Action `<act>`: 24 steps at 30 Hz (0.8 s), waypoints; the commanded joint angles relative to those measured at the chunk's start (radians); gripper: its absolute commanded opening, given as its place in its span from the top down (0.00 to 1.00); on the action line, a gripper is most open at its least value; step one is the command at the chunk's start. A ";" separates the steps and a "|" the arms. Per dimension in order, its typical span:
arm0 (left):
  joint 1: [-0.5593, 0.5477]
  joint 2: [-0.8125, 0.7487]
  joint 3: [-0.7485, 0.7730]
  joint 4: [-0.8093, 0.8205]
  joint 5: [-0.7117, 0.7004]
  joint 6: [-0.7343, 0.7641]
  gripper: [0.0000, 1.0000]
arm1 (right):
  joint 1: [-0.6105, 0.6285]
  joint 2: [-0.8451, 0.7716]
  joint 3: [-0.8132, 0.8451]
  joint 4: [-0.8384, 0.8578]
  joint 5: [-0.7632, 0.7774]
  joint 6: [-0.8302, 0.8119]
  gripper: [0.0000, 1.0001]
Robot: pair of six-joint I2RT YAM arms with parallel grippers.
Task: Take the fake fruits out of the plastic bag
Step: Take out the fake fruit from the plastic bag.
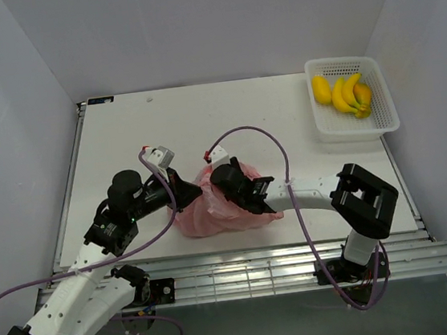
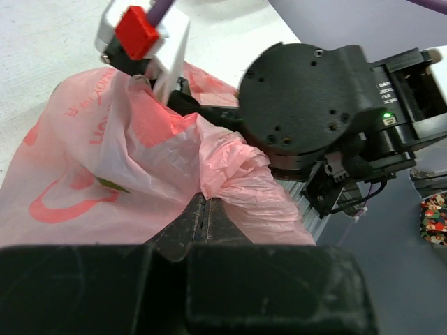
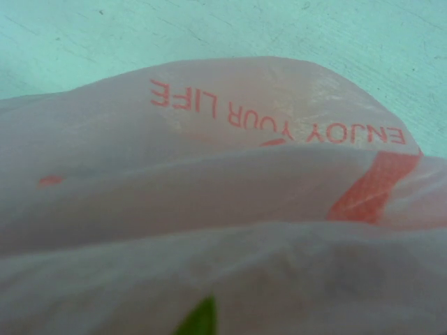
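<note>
While the left gripper (image 2: pixel 204 211) pinches a fold of the pink bag (image 1: pixel 212 213) with jaws closed, the right gripper (image 1: pixel 229 180) is sunk in the bag's top; its jaw opening cannot be told. Bag lies on the table (image 1: pixel 162 126) between the 2 arms. Banana bunch (image 1: pixel 347 93) sits in the white basket (image 1: pixel 387 112), far right.

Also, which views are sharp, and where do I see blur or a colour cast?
Top view: even light, sharp throughout, bag included. Left wrist view: bag crisp, left gripper near the lens dark and soft. Right wrist view: bag fills most of it and blurs toward the bottom, table tinted bluish-green.
</note>
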 commanded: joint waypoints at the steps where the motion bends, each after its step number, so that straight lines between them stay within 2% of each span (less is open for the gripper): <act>1: -0.002 -0.002 0.002 0.014 0.048 0.004 1.00 | -0.021 0.045 0.082 0.006 0.074 0.000 0.02; 5: -0.002 0.002 -0.003 0.021 0.065 0.004 1.00 | -0.041 0.136 0.101 0.093 0.067 -0.041 0.05; 10: -0.004 0.029 -0.004 0.030 0.087 -0.002 1.00 | -0.046 0.222 0.108 0.250 -0.045 -0.131 0.08; 12: -0.004 0.030 -0.004 0.027 0.083 -0.002 1.00 | -0.046 0.271 0.144 0.247 -0.048 -0.141 0.07; 14: -0.002 0.029 -0.006 0.024 0.076 -0.002 1.00 | -0.047 0.297 0.153 0.248 -0.044 -0.141 0.00; 15: -0.004 0.024 -0.006 0.021 0.061 -0.002 1.00 | -0.047 0.300 0.156 0.248 -0.042 -0.139 0.05; 16: -0.004 0.022 -0.004 0.020 0.056 -0.001 1.00 | -0.047 0.297 0.150 0.250 -0.032 -0.135 0.20; 18: -0.004 0.021 -0.003 0.012 0.022 -0.004 1.00 | -0.047 0.260 0.135 0.245 -0.021 -0.124 0.40; 19: -0.004 0.018 -0.003 0.009 0.011 -0.007 1.00 | -0.047 0.237 0.112 0.242 -0.013 -0.119 0.54; 22: -0.004 0.015 -0.007 0.001 -0.051 -0.031 1.00 | -0.047 0.083 0.069 0.189 -0.013 -0.104 0.62; 24: -0.004 0.013 -0.012 -0.002 -0.081 -0.048 1.00 | -0.047 0.015 0.041 0.124 -0.027 -0.089 0.64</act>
